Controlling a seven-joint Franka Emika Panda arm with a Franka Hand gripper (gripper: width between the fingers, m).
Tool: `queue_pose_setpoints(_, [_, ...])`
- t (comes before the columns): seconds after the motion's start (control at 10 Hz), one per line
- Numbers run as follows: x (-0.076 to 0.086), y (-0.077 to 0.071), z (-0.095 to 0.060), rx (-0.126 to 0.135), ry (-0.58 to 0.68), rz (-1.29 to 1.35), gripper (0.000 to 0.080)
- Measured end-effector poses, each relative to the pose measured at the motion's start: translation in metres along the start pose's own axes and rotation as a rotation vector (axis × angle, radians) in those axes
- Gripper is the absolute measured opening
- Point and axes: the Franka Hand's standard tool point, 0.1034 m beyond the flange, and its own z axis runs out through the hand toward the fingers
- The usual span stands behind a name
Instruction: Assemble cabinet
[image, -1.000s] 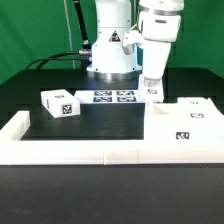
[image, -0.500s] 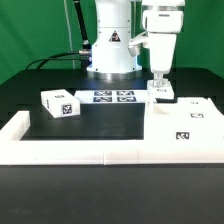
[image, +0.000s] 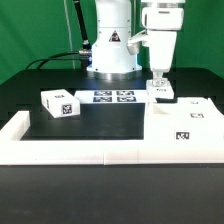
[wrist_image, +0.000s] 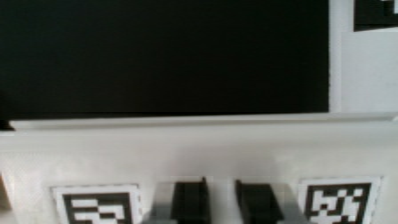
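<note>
Large cabinet body (image: 186, 128) is recorded in the middle of the desk, on the exterior view's right. Small panel (image: 166, 94) is seen just behind it. Block (image: 58, 103) is set well apart, toward the exterior view's left. Gripper (image: 158, 85) is seen down at the small panel. The fingers (wrist_image: 187, 200) are close together, and the small panel is pinched between them.

Exterior view: bright, even light; white panel (image: 185, 128) nearly washed out against black surface (image: 30, 95); shadows faint. Wrist view: soft, blurry; marker (wrist_image: 98, 206) edges smeared.
</note>
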Motion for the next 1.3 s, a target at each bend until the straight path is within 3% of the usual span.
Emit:
queue_pose_setpoints(0.3, [0.005,-0.002,0.001,-0.028,0.026,0.004,0.007])
queue_pose_setpoints(0.8, [0.001,0.024,0.003,-0.024,0.02,-0.011,0.007])
queue_pose_setpoints(1.3, [0.005,0.023,0.004,-0.044,0.039,-0.003,0.007])
